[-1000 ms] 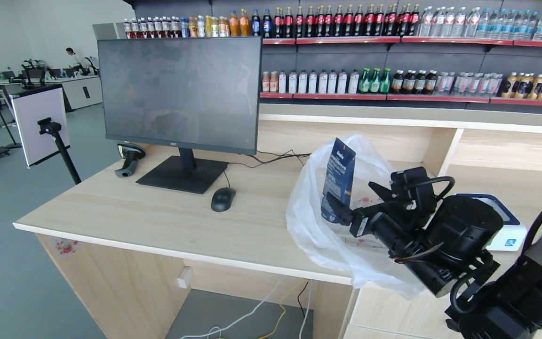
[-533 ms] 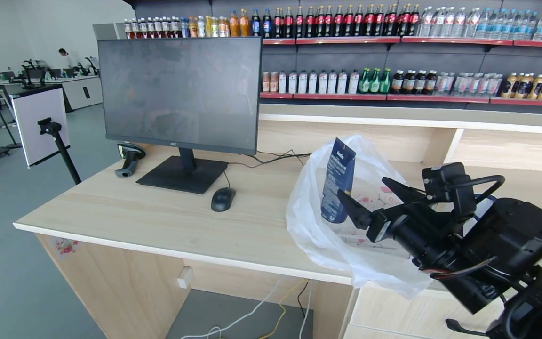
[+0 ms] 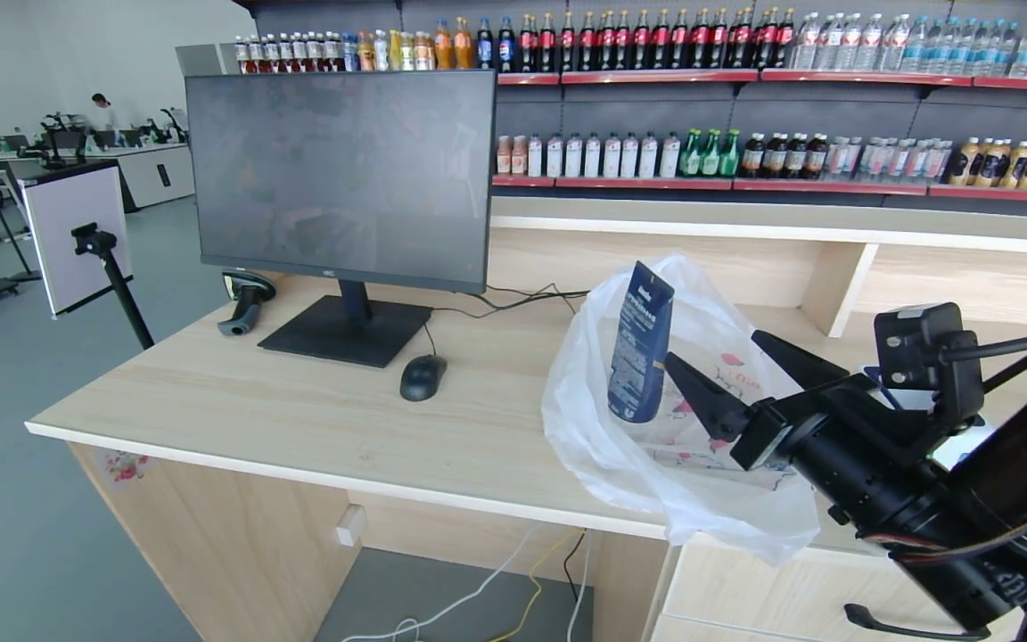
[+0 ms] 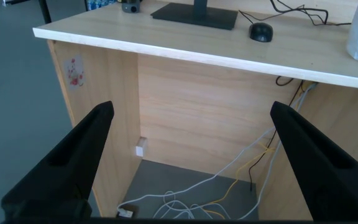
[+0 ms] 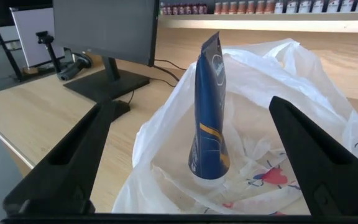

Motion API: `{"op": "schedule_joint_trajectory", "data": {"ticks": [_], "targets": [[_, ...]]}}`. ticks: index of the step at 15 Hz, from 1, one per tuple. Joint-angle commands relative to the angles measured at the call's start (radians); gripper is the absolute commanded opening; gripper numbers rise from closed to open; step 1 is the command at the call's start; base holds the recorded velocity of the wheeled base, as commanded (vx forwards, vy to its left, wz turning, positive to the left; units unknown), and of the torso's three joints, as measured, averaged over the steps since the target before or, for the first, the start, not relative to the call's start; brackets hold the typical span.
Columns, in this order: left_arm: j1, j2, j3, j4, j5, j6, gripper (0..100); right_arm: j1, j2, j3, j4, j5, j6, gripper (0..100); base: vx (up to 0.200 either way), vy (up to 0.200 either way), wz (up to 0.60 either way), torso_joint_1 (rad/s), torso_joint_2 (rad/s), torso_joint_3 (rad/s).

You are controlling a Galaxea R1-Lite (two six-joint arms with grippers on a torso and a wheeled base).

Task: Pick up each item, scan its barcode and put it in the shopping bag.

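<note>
A dark blue tube (image 3: 641, 343) stands upright on its cap inside the clear plastic shopping bag (image 3: 603, 437) on the wooden counter (image 3: 299, 410). The same blue tube (image 5: 209, 118) rises from the bag (image 5: 160, 149) in the right wrist view. My right gripper (image 3: 745, 374) is open, a short way to the right of the tube and clear of it, over the bag's mouth. My left gripper (image 4: 188, 162) is open and held low in front of the counter, facing the space under it. A handheld barcode scanner (image 3: 244, 301) lies beside the monitor.
A monitor (image 3: 342, 178) on its stand and a black mouse (image 3: 423, 376) sit at the counter's left half. A white and blue device (image 3: 955, 446) lies behind my right arm. Shelves of bottles (image 3: 745, 98) line the back wall. Cables (image 4: 229, 186) hang under the counter.
My right gripper drew back to the right, fingers spread. The tube stays standing in the bag.
</note>
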Motion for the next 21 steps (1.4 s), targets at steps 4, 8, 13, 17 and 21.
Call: {"op": "schedule_joint_trajectory", "data": {"ticks": [4,8,13,17,21], "targets": [[0.001,0.000,0.000,0.000,0.002,0.000,100,-0.050,-0.030,0.019,-0.001,0.000,0.011,100,0.000,0.000,-0.30,0.001,0.00,0.000],[0.001,0.000,0.000,0.000,0.000,-0.002,100,-0.051,-0.046,0.033,-0.001,0.000,0.011,100,0.000,0.000,-0.60,-0.002,0.00,0.000],[0.001,0.000,0.000,0.000,0.000,-0.002,100,-0.045,-0.066,0.057,-0.001,0.000,0.006,100,0.000,0.000,-0.36,0.004,0.00,0.002],[0.001,0.000,0.000,0.000,0.002,-0.005,100,-0.040,-0.073,0.076,-0.001,0.000,0.005,100,0.000,-0.150,0.00,0.002,0.00,0.003],[0.001,0.000,0.000,0.000,0.002,-0.003,100,-0.039,-0.073,0.094,-0.001,0.000,0.002,100,0.000,-0.200,0.00,0.001,0.00,-0.001]]}}
